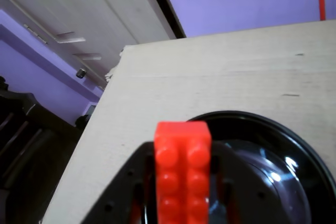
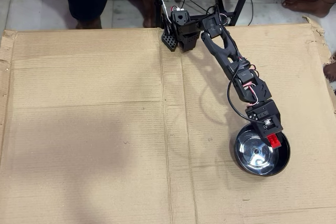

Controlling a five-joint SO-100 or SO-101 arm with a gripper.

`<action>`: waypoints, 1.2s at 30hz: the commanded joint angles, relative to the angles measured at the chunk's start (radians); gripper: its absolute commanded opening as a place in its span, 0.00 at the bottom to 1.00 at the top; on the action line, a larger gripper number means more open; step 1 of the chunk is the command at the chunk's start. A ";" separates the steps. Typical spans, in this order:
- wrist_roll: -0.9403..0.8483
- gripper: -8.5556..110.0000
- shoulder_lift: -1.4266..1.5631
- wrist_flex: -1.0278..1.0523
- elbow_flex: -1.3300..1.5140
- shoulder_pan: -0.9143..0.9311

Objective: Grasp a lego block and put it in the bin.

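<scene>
The red lego block sits between my black gripper's fingers, studs facing the wrist camera. The gripper is shut on it. Behind and below it is the bin, a shiny dark steel bowl with a black rim. In the overhead view the gripper holds the red block over the upper right part of the bowl, just inside its rim. I cannot tell how high above the bowl the block hangs.
The bowl stands on a wide cardboard sheet. The arm's base is at the sheet's far edge. In the wrist view the cardboard's corner drops off to the floor on the left. People's feet are near the far edge.
</scene>
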 commanded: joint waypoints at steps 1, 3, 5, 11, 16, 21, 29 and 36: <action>0.000 0.22 0.023 -0.017 -0.038 0.008; 0.000 0.30 0.023 -0.017 -0.037 0.006; 0.000 0.34 0.025 -0.017 -0.035 0.006; 0.000 0.35 0.025 -0.017 -0.032 0.018; -0.009 0.35 0.026 0.006 -0.026 0.058; -0.044 0.35 0.123 0.247 -0.006 0.121; -0.133 0.35 0.439 0.477 0.253 0.265; -0.230 0.35 0.831 0.456 0.733 0.419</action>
